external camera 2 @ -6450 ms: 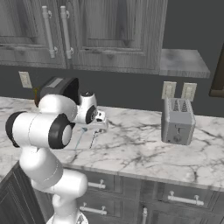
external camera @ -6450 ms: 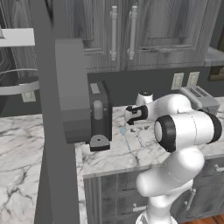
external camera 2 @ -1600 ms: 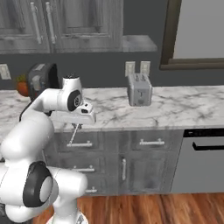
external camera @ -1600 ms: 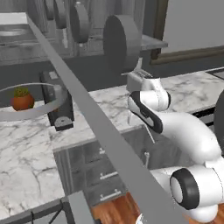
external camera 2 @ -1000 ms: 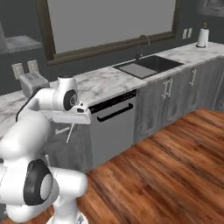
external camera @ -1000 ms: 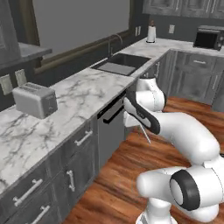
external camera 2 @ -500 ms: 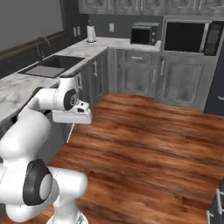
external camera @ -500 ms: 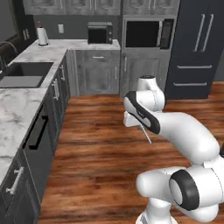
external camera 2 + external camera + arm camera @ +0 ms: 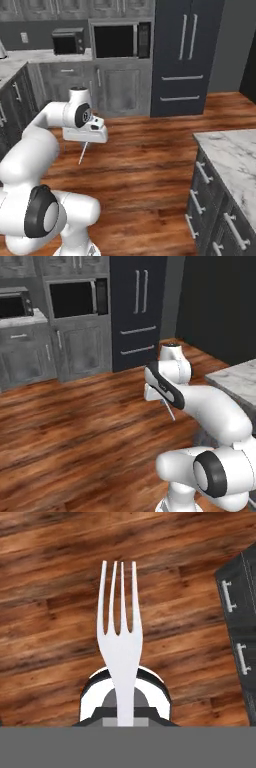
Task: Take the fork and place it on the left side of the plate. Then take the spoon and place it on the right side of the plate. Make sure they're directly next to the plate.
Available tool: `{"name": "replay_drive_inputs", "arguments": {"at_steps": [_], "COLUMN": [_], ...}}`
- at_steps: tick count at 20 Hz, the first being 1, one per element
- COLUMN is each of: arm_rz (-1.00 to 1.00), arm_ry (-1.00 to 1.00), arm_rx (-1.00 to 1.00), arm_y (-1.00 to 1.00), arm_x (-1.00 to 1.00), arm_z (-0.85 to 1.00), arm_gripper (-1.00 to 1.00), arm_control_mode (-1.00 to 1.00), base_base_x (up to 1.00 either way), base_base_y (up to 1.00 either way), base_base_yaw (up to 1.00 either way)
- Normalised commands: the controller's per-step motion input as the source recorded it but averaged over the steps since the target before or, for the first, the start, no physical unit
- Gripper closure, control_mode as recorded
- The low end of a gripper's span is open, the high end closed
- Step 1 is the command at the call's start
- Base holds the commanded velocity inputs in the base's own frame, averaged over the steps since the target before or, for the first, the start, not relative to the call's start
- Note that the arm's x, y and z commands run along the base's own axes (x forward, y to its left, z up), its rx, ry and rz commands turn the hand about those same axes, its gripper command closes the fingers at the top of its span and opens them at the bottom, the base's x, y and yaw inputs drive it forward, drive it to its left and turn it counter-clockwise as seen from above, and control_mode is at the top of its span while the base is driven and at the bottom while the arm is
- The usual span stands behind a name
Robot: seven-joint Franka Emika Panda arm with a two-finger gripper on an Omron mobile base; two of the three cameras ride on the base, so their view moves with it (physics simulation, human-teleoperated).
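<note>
The jaws (image 9: 125, 709) pinch the fork (image 9: 120, 647) by its handle, tines pointing straight out ahead of them over the wooden floor (image 9: 50, 612); this end-grip probably keeps the fork secure in transit; a marble-topped counter (image 9: 235, 160) stands well off to one side of the jaws.

The fork (image 9: 120, 637) looks like smooth pale metal with a satin sheen. The floor (image 9: 65, 441) is glossy reddish-brown wood planking with visible grain. The bench (image 9: 235, 155) top appears to be polished grey-veined marble over matt dark cabinets (image 9: 212, 220) with bright metal handles; the fridge (image 9: 185, 55) seems matt dark.
</note>
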Motion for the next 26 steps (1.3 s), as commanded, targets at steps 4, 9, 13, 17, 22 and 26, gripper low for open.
{"name": "replay_drive_inputs", "arguments": {"at_steps": [4, 9, 13, 17, 22, 26], "arm_rz": [0.00, 0.00, 0.00, 0.00, 0.00, 0.00], "arm_ry": [0.00, 0.00, 0.00, 0.00, 0.00, 0.00], "arm_rx": [0.00, 0.00, 0.00, 0.00, 0.00, 0.00], "arm_y": [0.00, 0.00, 0.00, 0.00, 0.00, 0.00], "arm_x": [0.00, 0.00, 0.00, 0.00, 0.00, 0.00], "arm_z": [0.00, 0.00, 0.00, 0.00, 0.00, 0.00], "arm_gripper": [1.00, 1.00, 1.00, 1.00, 1.00, 1.00], "arm_control_mode": [1.00, 1.00, 1.00, 1.00, 1.00, 1.00], "base_base_x": [0.99, 1.00, 1.00, 1.00, 1.00, 1.00], "base_base_y": [0.01, 0.12, 0.27, 0.65, 0.78, 0.81], "base_base_yaw": [-0.58, -0.49, -0.57, -0.61, -0.62, -0.58]}}
